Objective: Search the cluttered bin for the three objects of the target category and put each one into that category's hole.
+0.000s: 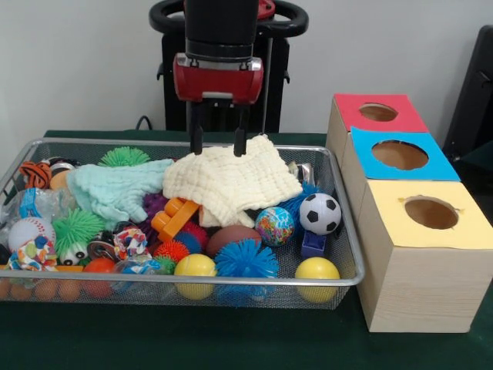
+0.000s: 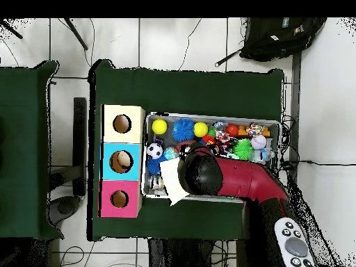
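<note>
My gripper hangs open over the far middle of the wire bin, and its two dark fingertips reach the top edge of a cream cloth. Nothing is held between them. The cream cloth lies bunched over other toys, beside a mint cloth. To the right stands a wooden box with a red hole panel, a blue one and a yellow one. In the overhead view the arm hides the gripper, and the cream cloth shows past it.
Around the cloths lie a soccer ball, two yellow balls, a blue spiky ball, a globe ball, orange blocks, a green spiky ball and a baseball.
</note>
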